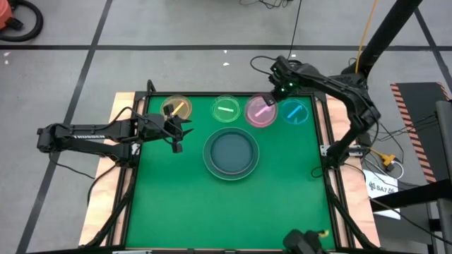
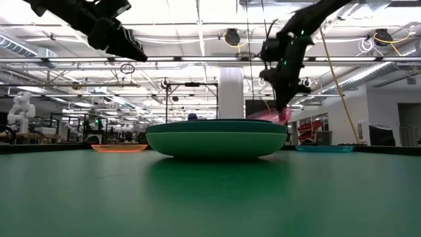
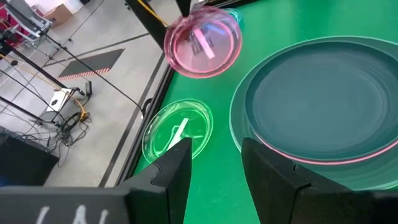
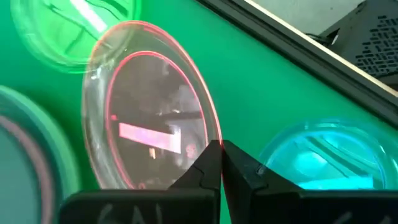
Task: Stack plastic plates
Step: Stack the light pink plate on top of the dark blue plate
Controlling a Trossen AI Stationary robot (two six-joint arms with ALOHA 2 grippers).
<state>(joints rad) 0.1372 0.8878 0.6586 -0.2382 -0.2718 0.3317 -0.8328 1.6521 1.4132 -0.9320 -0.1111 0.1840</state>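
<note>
Four small translucent plates sit along the far side. The amber plate [image 1: 176, 108], green plate [image 1: 226, 109] and blue plate [image 1: 294, 111] lie flat on the mat. The pink plate [image 1: 260, 111] is raised and tilted in my right gripper [image 1: 271, 101], which is shut on it. The larger plates form one stack [image 1: 231, 154] at mid-table, dark teal on top, with a pink rim [image 3: 311, 158] and a light green rim below it. My left gripper [image 1: 176, 132] is open and hovers high above the mat, near the amber plate. My right gripper [image 4: 219, 149] pinches the pink plate's rim [image 4: 210, 134] between its two fingers, on the side facing the blue plate [image 4: 317, 155]. The fingers come slanting down from the far right. The plate [image 2: 268, 115] is lifted off the mat and tilted.
A raised black frame [image 1: 321, 106] runs around the green mat, with a wooden board beneath. Open mat lies on the near side of the stack [image 2: 217, 139]. Cables and a stand are on the floor to the right of the table.
</note>
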